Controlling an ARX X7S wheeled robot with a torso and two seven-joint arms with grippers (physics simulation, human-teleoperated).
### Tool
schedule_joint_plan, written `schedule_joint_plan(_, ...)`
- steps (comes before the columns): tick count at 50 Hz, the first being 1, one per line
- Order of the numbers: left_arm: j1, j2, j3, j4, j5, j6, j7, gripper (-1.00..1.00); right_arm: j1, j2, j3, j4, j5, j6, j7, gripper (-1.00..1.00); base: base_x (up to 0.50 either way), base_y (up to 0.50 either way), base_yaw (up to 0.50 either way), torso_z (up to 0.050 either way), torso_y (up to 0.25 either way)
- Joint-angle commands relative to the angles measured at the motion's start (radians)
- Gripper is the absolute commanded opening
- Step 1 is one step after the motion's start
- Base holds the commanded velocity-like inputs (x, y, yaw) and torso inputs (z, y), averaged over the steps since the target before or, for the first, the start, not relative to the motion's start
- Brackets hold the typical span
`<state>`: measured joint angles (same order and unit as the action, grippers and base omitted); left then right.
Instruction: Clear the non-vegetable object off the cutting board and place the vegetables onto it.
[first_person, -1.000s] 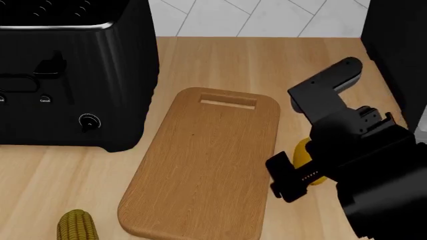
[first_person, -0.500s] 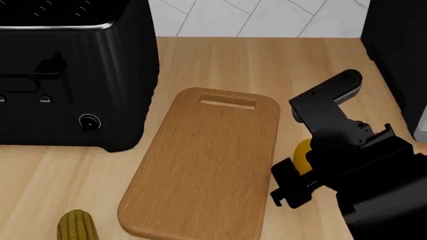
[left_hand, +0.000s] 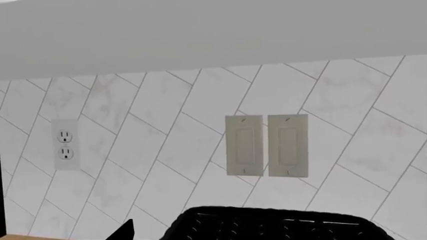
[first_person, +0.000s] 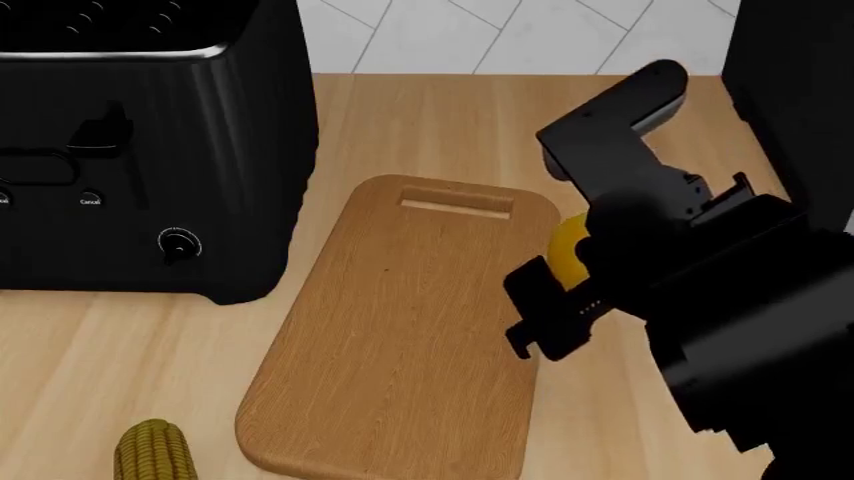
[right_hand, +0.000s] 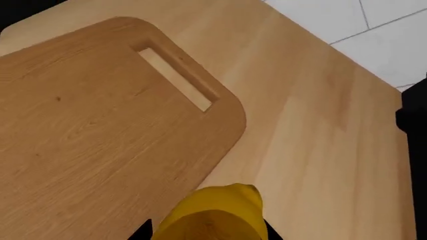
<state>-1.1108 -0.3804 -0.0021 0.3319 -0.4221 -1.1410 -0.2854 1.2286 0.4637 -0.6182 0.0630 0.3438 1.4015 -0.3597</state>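
One yellow oval (right_hand: 212, 215) sits gripped in our right claw (first_person: 567, 290), raised over the cutting board (first_person: 400, 330) edge for placing; corn cob (first_person: 156, 452) waits on desk; left claw unseen.

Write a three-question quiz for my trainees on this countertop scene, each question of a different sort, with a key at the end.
1. True or false: the cutting board has produce lying on it.
2. Multiple choice: the right gripper holds A) the corn cob, B) the yellow oval vegetable, C) nothing.
3. Short answer: where does the corn cob lie, relative to the board, in the head view?

Key:
1. False; its surface is bare.
2. B.
3. On the counter, off the board's near left corner, apart from it.
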Motion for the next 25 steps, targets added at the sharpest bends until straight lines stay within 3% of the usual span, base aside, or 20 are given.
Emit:
schedule_joint_plan(1, -0.010, -0.006, -0.002, -0.002, -0.003, -0.003, -0.001, 1.00, 0.095, -0.075, -0.081, 0.130, -0.024, -0.087, -0.049, -1.00, 0.00, 0.00, 0.00, 0.000, 0.000)
schedule_joint_plan(14, -0.001, -0.011, -0.002, 0.001, -0.005, -0.001, -0.005, 1.00, 0.158, -0.202, -0.144, 0.385, -0.054, -0.269, -0.100, -1.00, 0.00, 0.00, 0.00, 0.000, 0.000)
schedule_joint_plan(25, 0.005, -0.016, -0.002, 0.003, -0.006, 0.001, -0.008, 1.00, 0.236, -0.372, -0.188, 0.820, -0.097, -0.551, -0.162, -1.00, 0.00, 0.00, 0.00, 0.000, 0.000)
